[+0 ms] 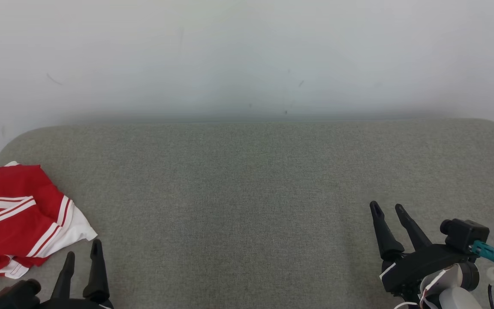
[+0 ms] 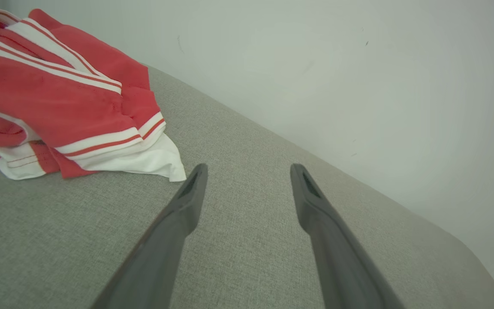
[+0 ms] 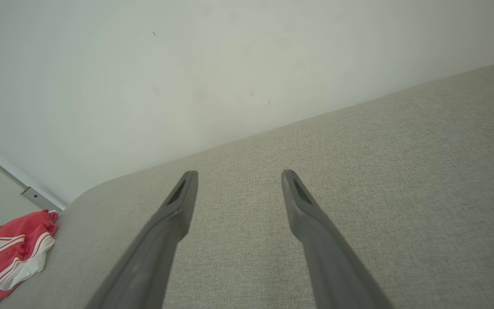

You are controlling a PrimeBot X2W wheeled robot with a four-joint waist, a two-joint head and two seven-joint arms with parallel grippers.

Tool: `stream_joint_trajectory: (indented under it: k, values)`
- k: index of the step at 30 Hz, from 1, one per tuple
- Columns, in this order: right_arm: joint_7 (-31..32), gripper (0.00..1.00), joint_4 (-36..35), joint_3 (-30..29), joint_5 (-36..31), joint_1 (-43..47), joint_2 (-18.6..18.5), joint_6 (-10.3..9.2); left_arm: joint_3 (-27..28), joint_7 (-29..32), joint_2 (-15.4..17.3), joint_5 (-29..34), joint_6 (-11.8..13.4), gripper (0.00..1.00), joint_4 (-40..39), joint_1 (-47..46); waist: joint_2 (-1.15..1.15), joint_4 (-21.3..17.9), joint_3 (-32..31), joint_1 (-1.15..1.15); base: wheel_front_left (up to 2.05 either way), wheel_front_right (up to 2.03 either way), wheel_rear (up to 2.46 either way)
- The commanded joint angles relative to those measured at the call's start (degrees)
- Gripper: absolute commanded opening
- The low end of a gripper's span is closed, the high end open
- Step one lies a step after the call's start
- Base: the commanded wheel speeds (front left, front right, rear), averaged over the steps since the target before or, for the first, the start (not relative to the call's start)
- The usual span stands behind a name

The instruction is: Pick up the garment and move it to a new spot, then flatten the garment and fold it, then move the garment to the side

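The garment [image 1: 15, 214] is red with white stripes and white trim. It lies crumpled at the left end of the grey fabric surface [image 1: 247, 193]. My left gripper [image 1: 84, 253] stands open just to the right of and below the garment's white corner, apart from it. In the left wrist view the garment [image 2: 58, 98] sits upper left, beyond the open left gripper [image 2: 249, 171]. My right gripper [image 1: 389, 208] is open at the lower right, far from the cloth. The right wrist view has the garment [image 3: 11, 253] small at lower left, and the right gripper [image 3: 238, 176] open over bare fabric.
A pale wall [image 1: 247, 56] runs along the far edge of the surface. The surface has rounded far corners [image 1: 19, 137]. A strip of skirting [image 3: 37, 198] meets the wall near the left end.
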Motion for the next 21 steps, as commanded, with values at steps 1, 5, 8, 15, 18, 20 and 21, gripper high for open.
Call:
stream_joint_trajectory:
  k: [1,5,8,15,18,20,21]
  values:
    - [0.44,1.0,-0.75,0.09,-2.07,-1.15,-0.26,0.0,-0.4,0.71,0.99,2.47,0.26,1.0,-0.71,-1.15,0.0,0.03,-0.04,0.0,0.0,0.0,0.0]
    - [1.65,1.0,-1.64,0.29,-4.62,-1.1,-0.24,0.0,-1.3,2.95,1.7,5.37,0.28,1.0,-2.04,-1.06,0.0,0.1,-0.17,0.0,0.0,0.0,0.0]
    - [2.7,1.0,-2.43,0.36,-6.33,-0.99,-0.23,0.0,-1.55,4.05,2.36,7.28,0.54,1.0,-3.56,-0.78,0.0,0.14,-0.16,0.0,0.0,0.0,0.0]
    - [4.62,1.0,-3.6,0.27,-11.13,-0.65,-0.2,0.0,-2.17,7.18,3.76,11.25,0.38,1.0,-5.89,0.43,0.0,0.24,-0.08,0.0,0.0,0.0,0.0]
    - [5.47,1.0,-3.94,0.26,-12.82,-0.77,-0.19,0.0,-2.36,7.76,4.26,13.07,0.74,1.0,-6.58,0.7,0.0,0.21,-0.08,0.0,0.0,0.0,0.0]
    - [5.73,1.0,-4.33,0.29,-14.02,-0.88,-0.19,0.0,-2.47,7.76,4.34,13.89,1.02,1.0,-7.23,0.73,0.0,0.17,-0.09,0.0,0.0,0.0,0.0]
    - [5.79,1.0,-4.48,0.29,-14.59,-0.91,-0.19,0.0,-2.54,7.83,4.44,14.42,1.18,1.0,-7.41,0.8,0.0,0.16,-0.09,0.0,0.0,0.0,0.0]
